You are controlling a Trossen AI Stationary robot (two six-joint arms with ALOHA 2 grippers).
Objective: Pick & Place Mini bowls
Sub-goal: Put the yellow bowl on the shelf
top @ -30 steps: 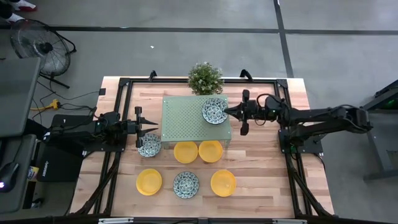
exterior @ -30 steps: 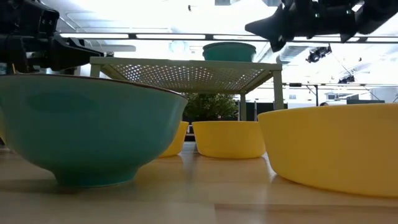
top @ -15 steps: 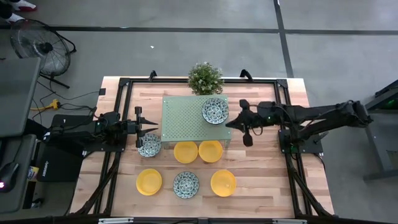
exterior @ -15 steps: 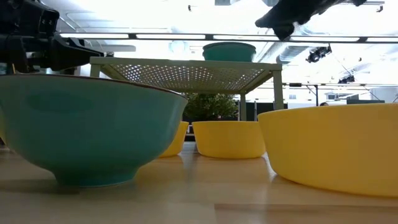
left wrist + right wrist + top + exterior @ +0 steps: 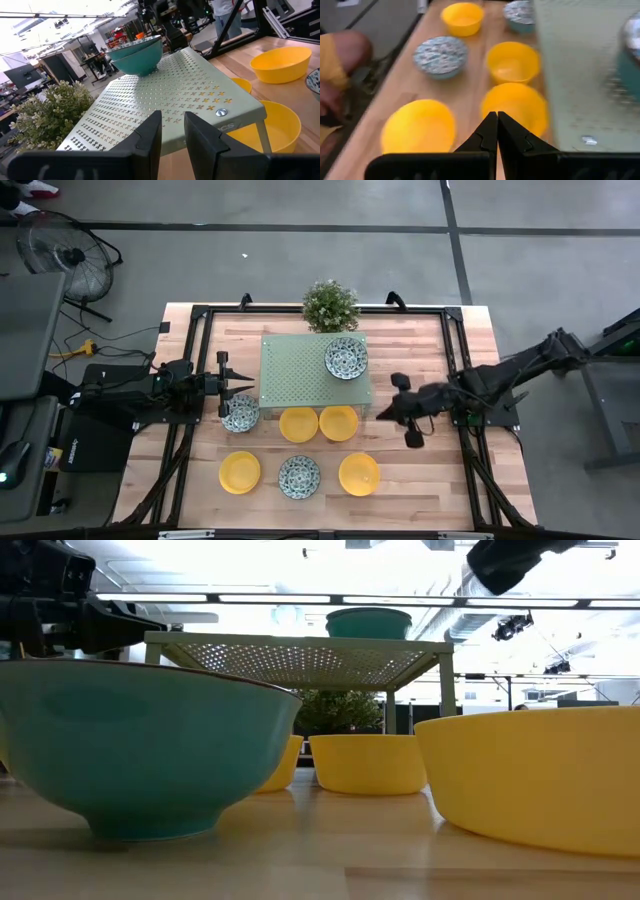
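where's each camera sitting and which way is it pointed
High view: overhead, straight down on the table; both arms, left end effector, right end effector.
Low view: tabletop height, level past a teal bowl toward the rack.
Left wrist: looks past its fingers at the rack.
Right wrist: past shut fingers at yellow bowls.
Shared: the rack's patterned bowl.

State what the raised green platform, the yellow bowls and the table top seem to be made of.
Raised platform: probably sheet metal painted matte pale green; it is punched with rows of small holes and fixed with a screw at the corner.
Yellow bowls: plain, smooth, evenly coloured; plastic or glazed ceramic, the look leaves it open.
Table top: pale wooden planks, with visible grain and seams.
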